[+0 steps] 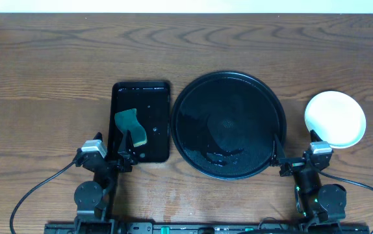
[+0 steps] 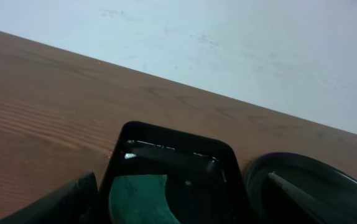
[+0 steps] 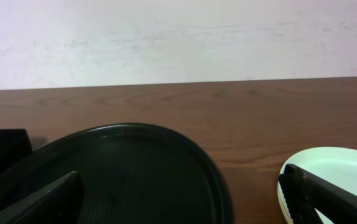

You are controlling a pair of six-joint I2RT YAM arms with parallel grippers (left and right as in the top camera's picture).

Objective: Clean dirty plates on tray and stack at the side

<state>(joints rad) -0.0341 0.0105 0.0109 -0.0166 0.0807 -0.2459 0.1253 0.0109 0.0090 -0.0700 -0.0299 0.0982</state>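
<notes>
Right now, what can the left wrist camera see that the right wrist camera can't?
Only the left wrist: the green sponge lying in the small tray. Only the right wrist: the pale plate on the table, right of the round tray. Both: the round tray's rim, the small tray (just a corner in the right wrist view), the brown table and the white wall.

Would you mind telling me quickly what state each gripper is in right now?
Left gripper: open, holding nothing.
Right gripper: open, holding nothing.
</notes>
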